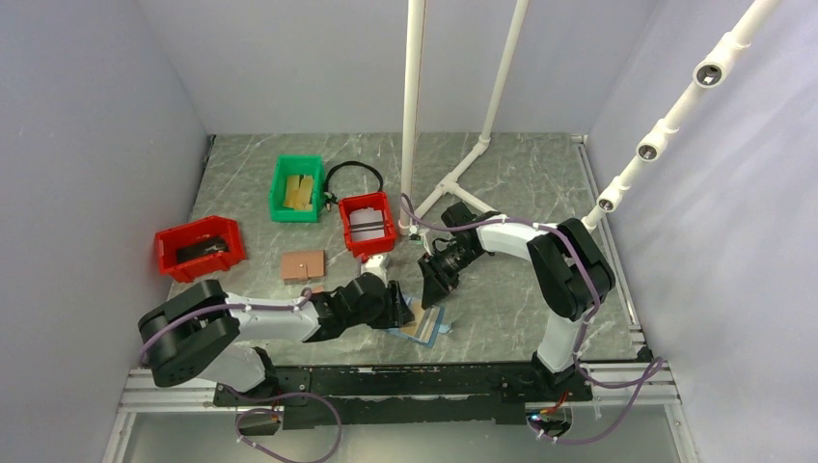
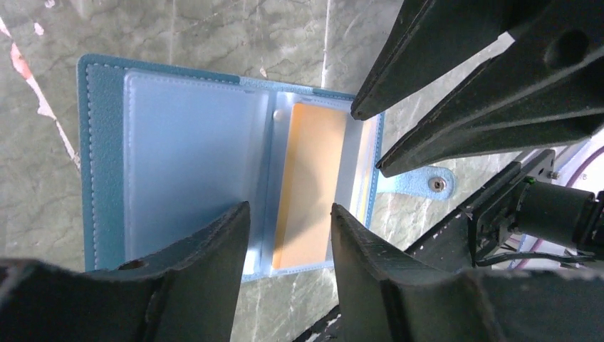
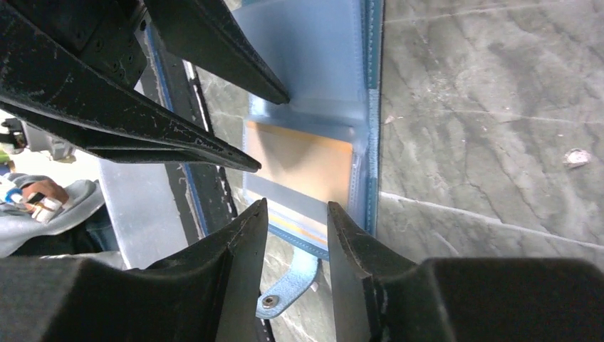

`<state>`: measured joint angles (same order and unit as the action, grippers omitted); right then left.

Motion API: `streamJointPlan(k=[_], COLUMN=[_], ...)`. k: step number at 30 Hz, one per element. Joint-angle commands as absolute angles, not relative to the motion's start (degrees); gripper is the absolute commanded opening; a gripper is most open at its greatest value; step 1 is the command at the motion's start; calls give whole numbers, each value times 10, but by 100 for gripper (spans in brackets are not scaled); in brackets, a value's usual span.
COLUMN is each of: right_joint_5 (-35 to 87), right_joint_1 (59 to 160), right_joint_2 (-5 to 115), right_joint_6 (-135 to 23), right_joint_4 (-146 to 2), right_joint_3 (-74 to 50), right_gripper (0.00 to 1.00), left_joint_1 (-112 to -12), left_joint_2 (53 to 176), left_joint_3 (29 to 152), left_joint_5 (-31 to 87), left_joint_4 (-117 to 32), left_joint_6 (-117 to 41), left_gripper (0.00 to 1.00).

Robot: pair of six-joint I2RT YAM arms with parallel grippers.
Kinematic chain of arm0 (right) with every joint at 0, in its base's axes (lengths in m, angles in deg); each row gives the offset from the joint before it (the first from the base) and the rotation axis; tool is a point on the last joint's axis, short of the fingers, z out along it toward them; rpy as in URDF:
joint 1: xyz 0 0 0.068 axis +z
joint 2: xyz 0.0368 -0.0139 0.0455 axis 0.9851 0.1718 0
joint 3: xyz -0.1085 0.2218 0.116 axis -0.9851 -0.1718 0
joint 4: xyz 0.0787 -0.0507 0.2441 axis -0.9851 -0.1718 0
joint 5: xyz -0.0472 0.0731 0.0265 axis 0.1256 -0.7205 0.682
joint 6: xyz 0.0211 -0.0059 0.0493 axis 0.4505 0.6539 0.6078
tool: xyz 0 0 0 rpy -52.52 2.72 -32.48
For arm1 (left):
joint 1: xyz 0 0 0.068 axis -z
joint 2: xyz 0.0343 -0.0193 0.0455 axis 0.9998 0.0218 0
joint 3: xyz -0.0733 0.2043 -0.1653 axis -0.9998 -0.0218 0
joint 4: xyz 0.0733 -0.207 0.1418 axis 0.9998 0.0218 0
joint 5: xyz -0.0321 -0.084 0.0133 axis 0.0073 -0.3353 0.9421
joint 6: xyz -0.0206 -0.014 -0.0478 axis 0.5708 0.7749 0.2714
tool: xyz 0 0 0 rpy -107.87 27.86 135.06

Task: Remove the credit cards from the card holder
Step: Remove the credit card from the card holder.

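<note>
Top external shows the small blue folding card holder (image 1: 422, 325) lying open on the grey marbled table (image 1: 521, 309), near side, one thin gold-tan credit card (image 2: 310, 178) pocketed; left gripper (image 2: 290, 210) and right gripper (image 3: 296, 206) hover spread above.

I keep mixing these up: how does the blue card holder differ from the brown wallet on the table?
The card holder is blue; the brown wallet is tan-brown. The card holder lies open, a gold-tan card showing; the brown wallet looks shut. The card holder sits beneath the left gripper and right gripper; the brown wallet lies apart. Both lie flat on the table.
</note>
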<state>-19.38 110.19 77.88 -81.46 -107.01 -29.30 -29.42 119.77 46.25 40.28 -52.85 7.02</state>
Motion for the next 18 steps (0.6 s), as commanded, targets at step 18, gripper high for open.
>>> streamJointPlan(k=[18], right_joint_5=[-120], right_joint_1=[1122], right_joint_2=[770], right_joint_6=[-800], right_joint_4=[-1048], right_joint_3=[-294], right_gripper=[46], left_joint_1=[-293], left_joint_2=[1207], left_joint_3=[443], left_joint_5=[373], left_joint_4=[-522], left_joint_6=[68], left_gripper=[37])
